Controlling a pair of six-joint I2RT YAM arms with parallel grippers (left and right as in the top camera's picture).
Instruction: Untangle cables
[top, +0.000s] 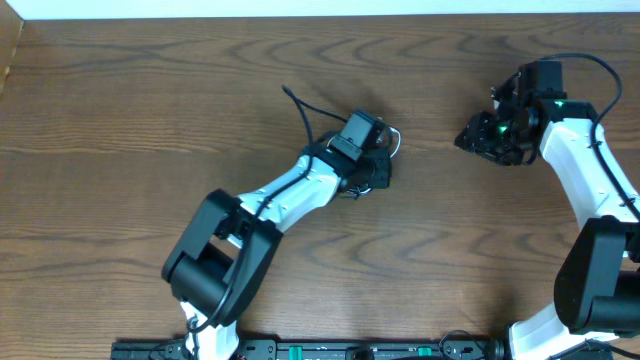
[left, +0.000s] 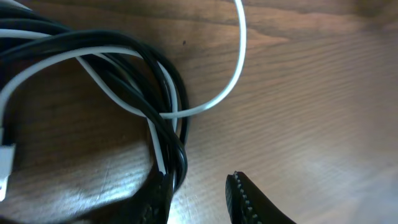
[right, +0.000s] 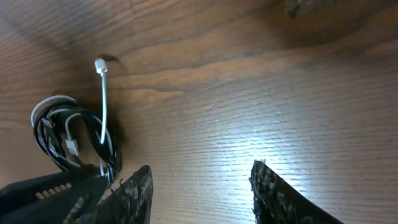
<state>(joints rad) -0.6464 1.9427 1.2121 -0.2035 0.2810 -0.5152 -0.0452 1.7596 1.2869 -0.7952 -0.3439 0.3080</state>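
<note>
The cables lie tangled in one small bundle in the middle of the table. In the overhead view my left arm's own black cable (top: 300, 108) loops out to the upper left and a white cable (top: 396, 138) loop shows on the right. My left gripper (top: 368, 160) sits right over the bundle. In the left wrist view the black cable (left: 112, 42) and the white cable (left: 239, 62) cross and loop together. The left gripper (left: 199, 193) is open there, strands running beside its left fingertip and bare wood in the gap. My right gripper (top: 478, 138) (right: 202, 186) is open and holds nothing, off to the bundle's right.
The wooden table (top: 120, 120) stretches around the bundle. From the right wrist the coil of black cable (right: 46, 134) lies at the left, with the white cable (right: 104, 99) rising to a small plug. The left arm's white links cross the table from the front.
</note>
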